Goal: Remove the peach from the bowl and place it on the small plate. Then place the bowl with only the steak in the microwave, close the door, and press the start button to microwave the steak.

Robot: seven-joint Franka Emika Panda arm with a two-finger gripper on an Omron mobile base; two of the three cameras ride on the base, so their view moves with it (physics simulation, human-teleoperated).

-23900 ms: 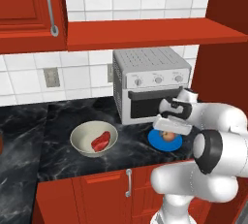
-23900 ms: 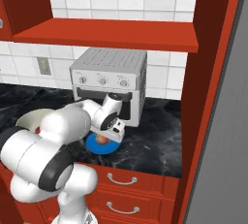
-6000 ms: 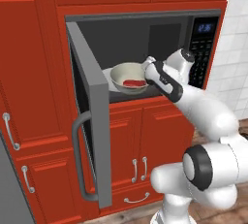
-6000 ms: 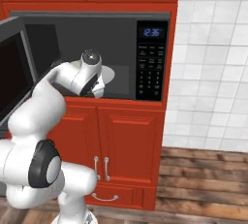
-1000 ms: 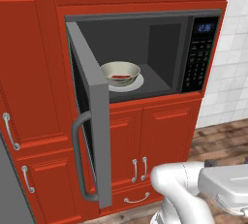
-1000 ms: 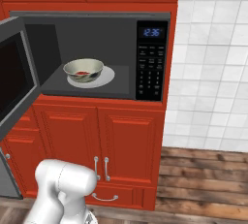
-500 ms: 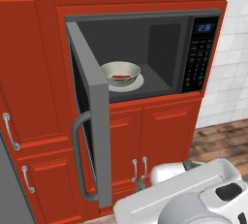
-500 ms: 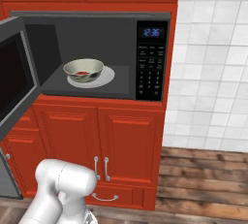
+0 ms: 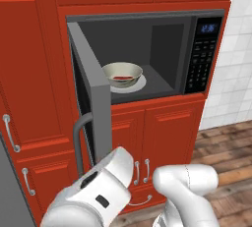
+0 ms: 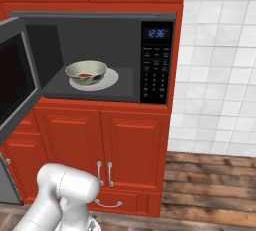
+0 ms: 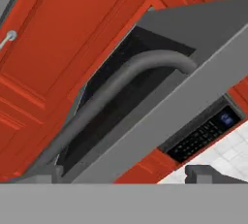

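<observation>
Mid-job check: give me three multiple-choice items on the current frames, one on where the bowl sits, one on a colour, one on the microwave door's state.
1. Where is the cream-coloured round bowl?
A. On the wooden floor
B. On the white turntable plate inside the microwave
C. On top of the microwave

2. What colour are the cabinet doors below the microwave?
A. Red
B. White
C. Blue

3. What state is the grey microwave door in?
A. Shut
B. Removed
C. Swung open

Answers: 1 B, the cream-coloured round bowl rests on the white turntable plate in the cavity, with the red steak in it. 2 A, the cabinet doors are red in both base views. 3 C, the grey microwave door stands out from the cavity, its curved grey handle close before the hand camera.
</observation>
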